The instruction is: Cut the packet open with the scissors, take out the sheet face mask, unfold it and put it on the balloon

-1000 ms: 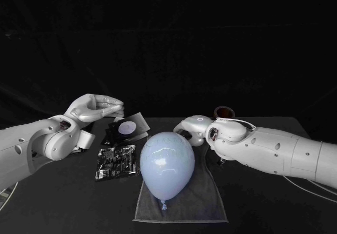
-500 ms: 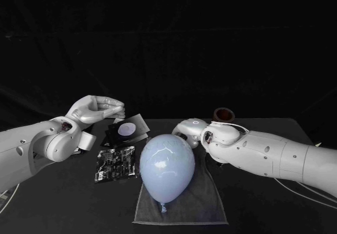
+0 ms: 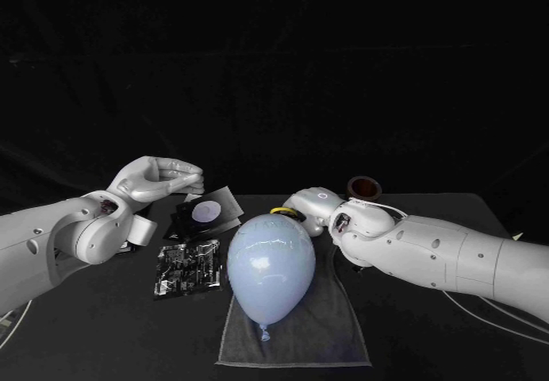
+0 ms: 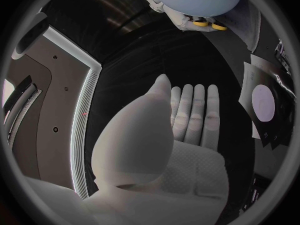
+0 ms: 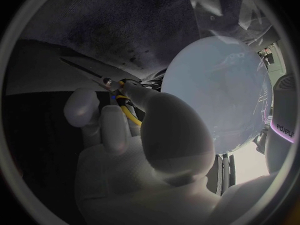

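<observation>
early stage. right hand (image 3: 307,206) has its fingers wrapped round the scissors (image 5: 124,102) behind the balloon (image 3: 272,266). left hand (image 3: 155,178) is curled and holds nothing. packet (image 3: 189,266) lies beside the balloon and looks uncut; all steps remain.

Both arms are glossy white shells with rounded housings. The left arm (image 3: 51,242) has a large drum-shaped joint edged by a dark seam, and a white boxy block at its wrist. The left robot hand (image 3: 157,176) is pale silver, with smooth fingers (image 4: 200,110) and a finely textured palm pad (image 4: 187,170). The right arm (image 3: 458,258) shows small dark screw holes, and a thin pale cable (image 3: 494,309) runs below its near side. The right robot hand (image 5: 125,150) is the same smooth silver.
</observation>
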### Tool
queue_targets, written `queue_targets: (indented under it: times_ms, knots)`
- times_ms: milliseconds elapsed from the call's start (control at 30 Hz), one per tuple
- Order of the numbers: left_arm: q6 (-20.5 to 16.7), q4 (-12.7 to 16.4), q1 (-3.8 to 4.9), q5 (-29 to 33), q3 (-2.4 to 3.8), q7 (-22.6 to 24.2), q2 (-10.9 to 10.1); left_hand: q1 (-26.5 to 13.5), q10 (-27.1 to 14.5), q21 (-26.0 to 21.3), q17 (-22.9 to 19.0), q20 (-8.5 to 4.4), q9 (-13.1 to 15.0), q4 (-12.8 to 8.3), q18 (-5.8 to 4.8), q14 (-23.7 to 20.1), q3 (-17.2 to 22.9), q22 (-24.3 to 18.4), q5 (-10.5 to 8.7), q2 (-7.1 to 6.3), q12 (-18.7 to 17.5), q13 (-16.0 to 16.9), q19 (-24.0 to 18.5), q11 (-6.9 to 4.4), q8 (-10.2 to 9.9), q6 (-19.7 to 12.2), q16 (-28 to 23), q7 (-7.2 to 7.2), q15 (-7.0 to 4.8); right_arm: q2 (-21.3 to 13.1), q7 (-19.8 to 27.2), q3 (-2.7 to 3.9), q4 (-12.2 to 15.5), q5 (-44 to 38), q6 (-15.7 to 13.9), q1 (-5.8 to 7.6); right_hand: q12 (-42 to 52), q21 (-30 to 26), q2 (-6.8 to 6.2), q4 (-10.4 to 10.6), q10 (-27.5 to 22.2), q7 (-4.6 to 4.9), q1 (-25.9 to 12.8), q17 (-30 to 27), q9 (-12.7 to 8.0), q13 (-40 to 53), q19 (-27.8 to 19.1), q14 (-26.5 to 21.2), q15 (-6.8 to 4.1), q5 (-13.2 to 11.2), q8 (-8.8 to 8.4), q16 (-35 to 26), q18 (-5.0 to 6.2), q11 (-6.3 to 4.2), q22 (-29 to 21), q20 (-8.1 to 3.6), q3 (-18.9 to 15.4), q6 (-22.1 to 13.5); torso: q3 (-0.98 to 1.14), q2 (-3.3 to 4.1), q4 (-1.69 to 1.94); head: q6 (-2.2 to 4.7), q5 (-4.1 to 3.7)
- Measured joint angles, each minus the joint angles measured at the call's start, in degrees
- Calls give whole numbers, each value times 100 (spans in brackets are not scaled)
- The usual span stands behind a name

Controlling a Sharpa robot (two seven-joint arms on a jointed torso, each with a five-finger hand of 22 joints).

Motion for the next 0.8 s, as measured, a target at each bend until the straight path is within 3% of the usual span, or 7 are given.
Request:
queue_targets:
  times_ms: [467, 800]
  knots:
    - [2, -16, 0, 2, 0, -6, 2, 0, -21, -14, 1, 0, -17, -1, -40, 0, 20, -4, 0, 0, -28, 0, 0, 21, -21, -21, 0, 20, 0, -276, 67, 31, 333, 263, -431, 24, -50, 66, -3, -31, 71, 0, -76, 19, 0, 9, 16, -1, 0, 1, 6, 14, -30, 11, 48, 16, 63, 0, 4, 1, -2, 27, 7]
    - [3, -16, 0, 2, 0, -8, 27, 0, -21, -14, 6, 0, -25, -1, -42, -21, 20, -3, 0, 0, -28, 0, 0, 21, -45, -21, 0, 19, 21, -519, 68, 112, 660, 736, -518, 146, -95, 133, -56, -48, 136, 21, -129, 36, 0, 14, 57, -2, 0, -2, 10, 23, -32, 10, 93, 16, 145, 21, 1, 3, -3, 83, -18]
